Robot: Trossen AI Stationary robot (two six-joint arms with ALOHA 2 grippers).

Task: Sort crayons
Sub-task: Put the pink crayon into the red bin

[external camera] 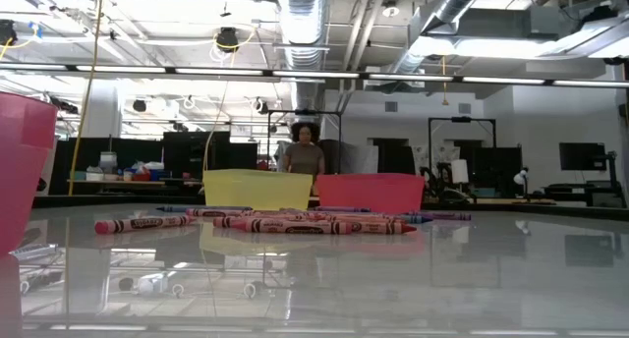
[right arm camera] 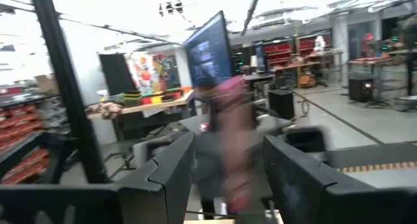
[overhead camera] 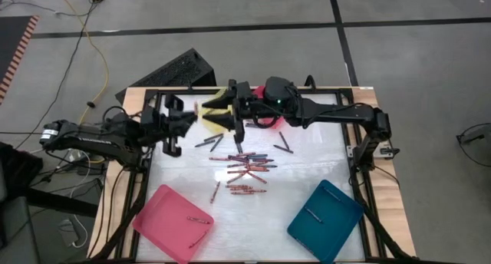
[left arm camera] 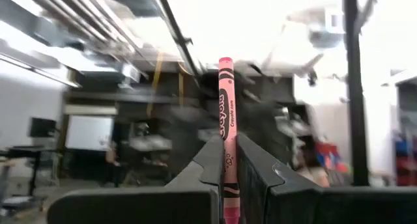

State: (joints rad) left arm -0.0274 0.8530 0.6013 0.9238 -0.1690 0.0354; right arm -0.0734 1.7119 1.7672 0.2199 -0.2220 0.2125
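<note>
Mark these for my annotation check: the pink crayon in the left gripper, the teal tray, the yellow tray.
pink crayon point(left arm camera: 225, 113): left wrist view, label mid-shaft.
teal tray point(overhead camera: 343, 215): high view, bare floor.
yellow tray point(external camera: 257, 190): low view, front wall.

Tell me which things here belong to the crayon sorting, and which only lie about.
Belong to the job:
- crayons heaped mid-table
- pink crayon held by left gripper, jaws shut
- pink tray, teal tray, yellow tray
- right gripper, jaws open

Just lying about:
- keyboard beyond the table
- yellow cable on the floor
- person in the room behind
</note>
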